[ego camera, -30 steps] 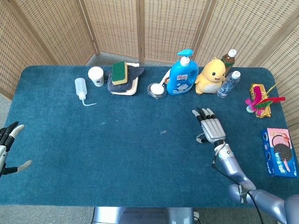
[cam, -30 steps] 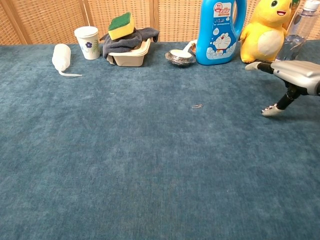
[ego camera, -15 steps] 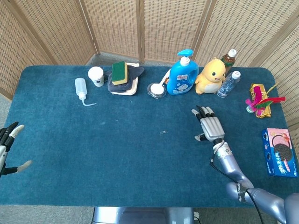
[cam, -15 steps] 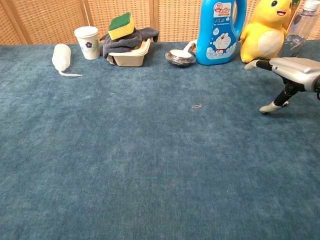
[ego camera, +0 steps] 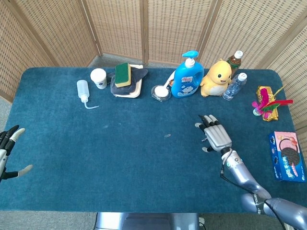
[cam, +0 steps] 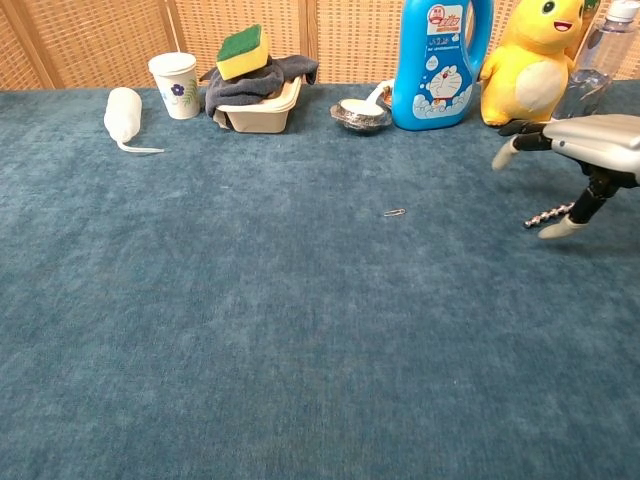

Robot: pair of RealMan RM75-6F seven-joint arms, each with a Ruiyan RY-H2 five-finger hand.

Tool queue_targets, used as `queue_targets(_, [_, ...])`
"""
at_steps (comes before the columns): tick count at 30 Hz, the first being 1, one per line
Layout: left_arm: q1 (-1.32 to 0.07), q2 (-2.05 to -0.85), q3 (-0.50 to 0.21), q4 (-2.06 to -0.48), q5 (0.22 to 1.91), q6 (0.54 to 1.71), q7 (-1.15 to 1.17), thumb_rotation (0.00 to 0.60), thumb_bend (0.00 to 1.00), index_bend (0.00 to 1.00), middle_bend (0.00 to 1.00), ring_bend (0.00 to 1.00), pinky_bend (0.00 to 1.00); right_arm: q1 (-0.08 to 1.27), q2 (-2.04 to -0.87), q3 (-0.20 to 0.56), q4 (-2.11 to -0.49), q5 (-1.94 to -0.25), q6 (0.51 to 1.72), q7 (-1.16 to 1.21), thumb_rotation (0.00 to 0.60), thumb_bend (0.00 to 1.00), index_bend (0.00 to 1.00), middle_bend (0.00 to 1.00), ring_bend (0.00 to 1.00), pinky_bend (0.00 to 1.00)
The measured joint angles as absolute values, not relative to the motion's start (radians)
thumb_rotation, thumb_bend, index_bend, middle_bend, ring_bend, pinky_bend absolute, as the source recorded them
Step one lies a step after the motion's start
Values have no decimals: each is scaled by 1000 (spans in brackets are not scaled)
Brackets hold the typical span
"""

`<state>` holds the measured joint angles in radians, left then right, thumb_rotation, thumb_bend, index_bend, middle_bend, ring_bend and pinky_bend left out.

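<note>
Lying just under right hand (cam: 585, 150) thumb: screw (cam: 548, 214)

bare cloth mid-table (ego camera: 134, 143), paperclip (ego camera: 167, 136) alone there, bottles, plush toy (ego camera: 214, 78) lining far edge

- Table cover (ego camera: 120, 158): teal cloth, matt, short rough nap.
- Right hand (ego camera: 216, 136): silvery metal, smooth, slight sheen; dark fingers, pale tips.
- Detergent bottle (ego camera: 186, 76): glossy blue plastic.
- Duck toy (ego camera: 216, 79): yellow plush, soft matt.
- Screen (ego camera: 144, 24): woven cane, wooden frames.
</note>
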<state>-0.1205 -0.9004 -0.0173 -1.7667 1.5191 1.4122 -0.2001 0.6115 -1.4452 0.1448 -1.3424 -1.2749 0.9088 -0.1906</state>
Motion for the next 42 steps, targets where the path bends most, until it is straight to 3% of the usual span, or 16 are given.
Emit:
queue_targets(12, [-121,-900,-17,-1764,1516,1409,-203,600,277,0,0,0,0,633,-1495,144,-1284,-1240,891,-228,600,72,474,17,0,0])
queue_targets(22, [-122,-901,-17,-1763,1516,1408,-203,600,277,0,0,0,0,644,-1547,146,-1193,-1243,895,-202,600,138,504,37,0,0])
queue_targets(30, [-122,-902,-16,-1765,1516,1408,-201,600,277,0,0,0,0,649,-1542,146,-1196,-1243,894,-205,600,273,516,42,0,0])
queue_targets(42, [-122,-900,-15,-1765,1518,1408,-207,600,277,0,0,0,0,655,-1527,143,-1234,-1222,886,-255,600,294,525,49,0,0])
